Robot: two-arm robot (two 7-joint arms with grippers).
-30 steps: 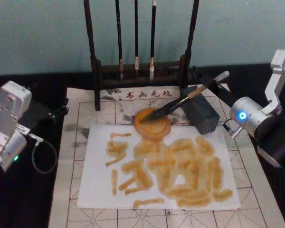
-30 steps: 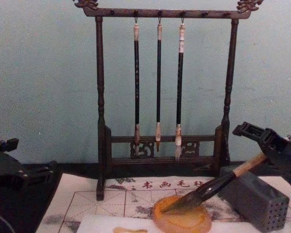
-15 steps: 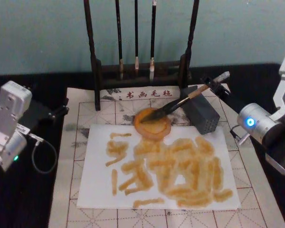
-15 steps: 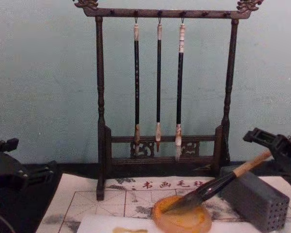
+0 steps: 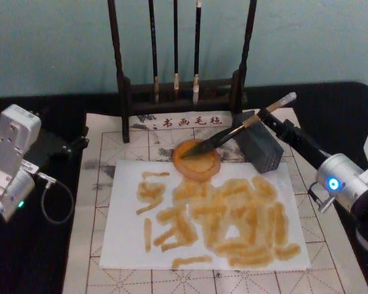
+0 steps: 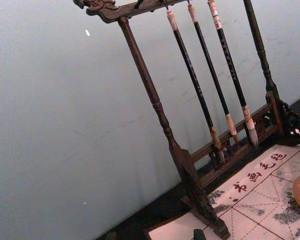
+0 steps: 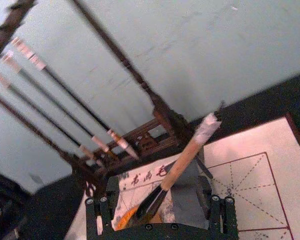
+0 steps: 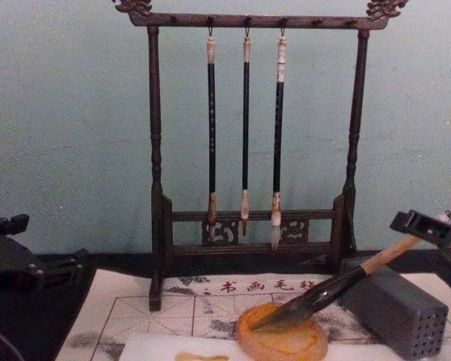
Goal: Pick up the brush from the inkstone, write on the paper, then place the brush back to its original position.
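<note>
A white sheet of paper (image 5: pixel 202 214) covered in amber strokes lies nearest, on a pale gridded felt mat (image 5: pixel 104 269) spread over a black table (image 5: pixel 30 257). Beyond the paper sits the round amber inkstone (image 5: pixel 197 159). The brush (image 5: pixel 239 128) rests with its dark bristles in the dish and its tan handle propped across a grey block (image 5: pixel 259 147) with small holes, white-wrapped end raised.

The right gripper (image 5: pixel 279 125) hangs just in front of that raised end, its dark fingers (image 8: pixel 428 228) parted and empty — near the brush, not touching it. The left gripper (image 5: pixel 70 146) is parked well off to the other side, at the mat's left edge; it is fully open.

Farthest back, a dark wooden rack (image 8: pixel 248 135) holds three thin brushes (image 8: pixel 245 128) against a pale blue-green wall (image 8: pixel 68 120).
</note>
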